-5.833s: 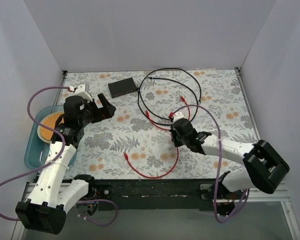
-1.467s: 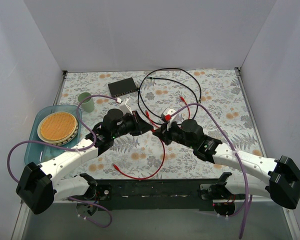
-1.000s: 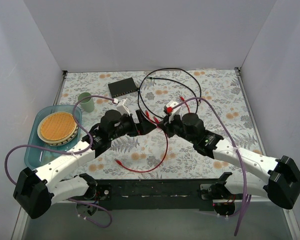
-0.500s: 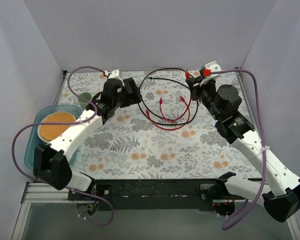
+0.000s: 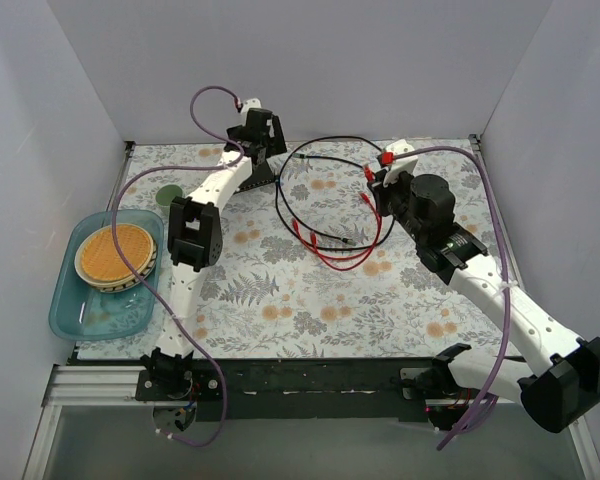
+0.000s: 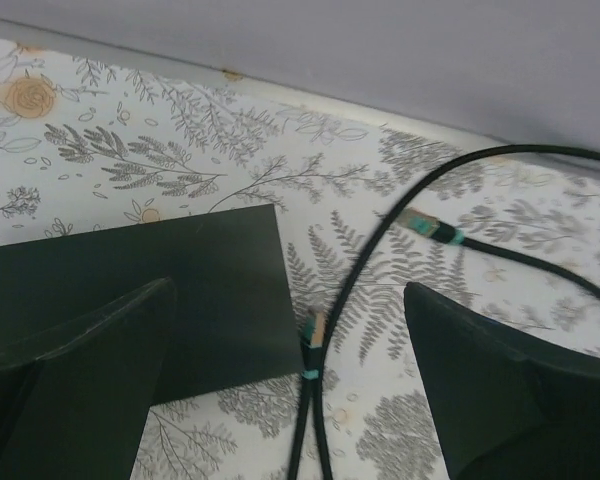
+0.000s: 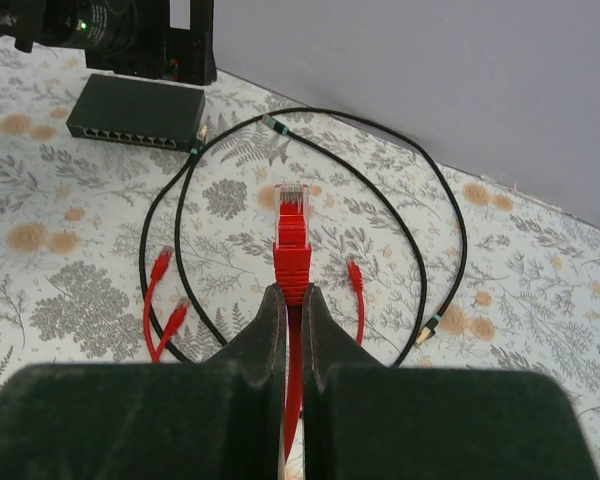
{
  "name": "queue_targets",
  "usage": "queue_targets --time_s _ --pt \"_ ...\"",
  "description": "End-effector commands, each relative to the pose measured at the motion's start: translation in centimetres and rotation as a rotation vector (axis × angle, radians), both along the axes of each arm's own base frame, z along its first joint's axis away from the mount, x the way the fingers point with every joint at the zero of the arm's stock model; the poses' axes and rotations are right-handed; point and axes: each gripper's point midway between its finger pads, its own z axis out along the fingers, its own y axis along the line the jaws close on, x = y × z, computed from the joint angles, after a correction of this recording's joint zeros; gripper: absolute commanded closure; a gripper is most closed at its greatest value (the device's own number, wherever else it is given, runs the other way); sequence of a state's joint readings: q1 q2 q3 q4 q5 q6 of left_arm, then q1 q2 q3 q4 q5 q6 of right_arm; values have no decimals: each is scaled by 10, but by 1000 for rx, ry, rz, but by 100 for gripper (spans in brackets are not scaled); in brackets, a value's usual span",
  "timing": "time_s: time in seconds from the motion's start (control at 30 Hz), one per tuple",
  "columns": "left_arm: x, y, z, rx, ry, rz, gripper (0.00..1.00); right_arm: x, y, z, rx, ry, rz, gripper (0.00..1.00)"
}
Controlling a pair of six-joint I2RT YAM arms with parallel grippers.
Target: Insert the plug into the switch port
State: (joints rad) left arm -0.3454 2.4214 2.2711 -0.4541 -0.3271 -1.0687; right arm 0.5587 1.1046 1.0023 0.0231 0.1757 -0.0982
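**A:** How many switches are on the bench (image 5: 280, 300)?

**B:** One. The switch (image 7: 135, 108) lies flat left of centre, near the back wall. Its row of sockets runs along the long edge that faces the right arm.

**A:** And the left arm?

**B:** The left pincer (image 6: 288, 300) hangs over the switch with its two fingers spread wide. One finger (image 6: 80, 400) is over the black top and the other is over the bench past a cable. I cannot tell whether either touches the box.

**A:** The right one?

**B:** The right pincer (image 7: 292, 298) is pressed together on the plug (image 7: 291, 215). It is a red one that sticks straight out past the tips, and it is well apart from the switch.

**A:** Any other red ends?

**B:** Three loose red plugs (image 7: 160, 265) lie on the bench, two side by side and one alone. With the pinched one, that makes four.

**A:** And black?

**B:** Black cable (image 5: 340, 138) loops around them, and four teal-banded ends show. I cannot tell how many separate black cables there are.

**A:** What else?

**B:** One blue tray (image 5: 65, 300) sits at the left edge with a stack of plates in it, a tan one on top. One green cup (image 5: 167, 195) stands just beyond the tray.
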Motion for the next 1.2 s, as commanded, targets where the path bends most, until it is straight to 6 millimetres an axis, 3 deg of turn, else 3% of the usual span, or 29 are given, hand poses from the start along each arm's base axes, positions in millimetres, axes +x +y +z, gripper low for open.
queue_targets --time_s 0.0,0.03,0.13,0.2,0.27,0.53,0.63,0.93,1.17 --pt "10 24 -5 113 -56 60 3 -2 -9 7 22 -34 -12 99" --pt "19 23 2 98 -128 72 4 -4 -9 2 21 -25 -8 99" --pt "26 34 -4 132 -172 117 9 -6 -9 -8 17 -1 5 99" --pt "36 38 -17 159 -163 121 9 -7 -8 -12 16 11 10 99" --pt "43 47 -43 217 -127 131 9 -7 -4 -18 16 32 33 99" --pt "60 61 -66 231 -142 113 9 -10 4 -28 22 76 74 99" --pt "62 53 -77 207 -108 38 8 -12 5 -28 29 85 79 99" --pt "32 41 -114 204 68 -92 12 -19 11 -28 56 102 119 99" --pt "-25 50 -148 123 299 -9 19 -32 17 -40 59 161 173 99"
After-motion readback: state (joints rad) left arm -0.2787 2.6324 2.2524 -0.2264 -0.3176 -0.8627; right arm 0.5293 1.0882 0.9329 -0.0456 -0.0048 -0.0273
